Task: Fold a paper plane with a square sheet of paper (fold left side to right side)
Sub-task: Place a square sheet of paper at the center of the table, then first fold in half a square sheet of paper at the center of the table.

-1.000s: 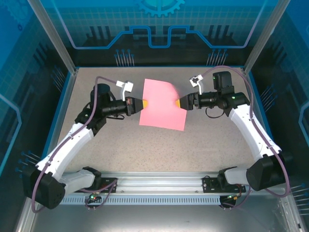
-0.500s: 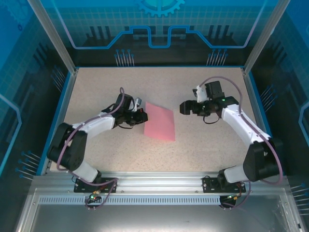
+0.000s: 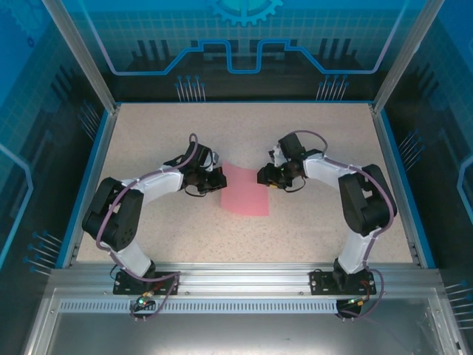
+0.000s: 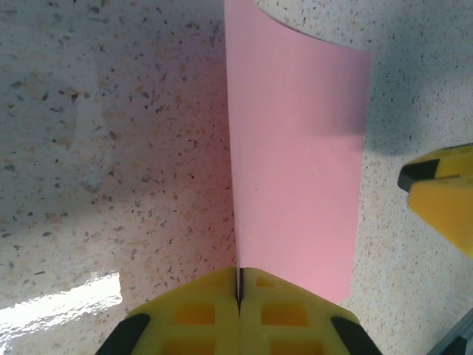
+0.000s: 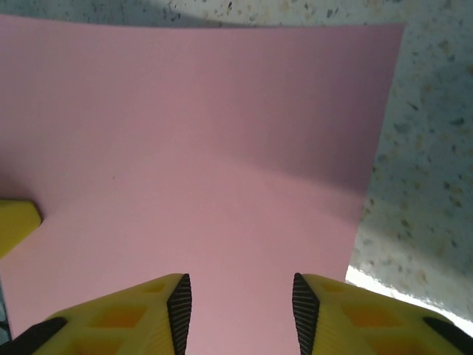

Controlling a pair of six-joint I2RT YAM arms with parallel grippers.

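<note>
While the left gripper (image 4: 239,285) clamps the square sheet of paper (image 4: 295,148) at lower centre, the unclenched right gripper (image 5: 240,296) should pin it.

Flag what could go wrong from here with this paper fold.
1. The left end effector pinches the pink sheet only at its edge; a pull could slip or tear it.
2. The right end effector has its jaws apart over the bowed sheet; closing there might crumple it or skew the crease.
3. Both end effectors sit close together and may collide.
</note>
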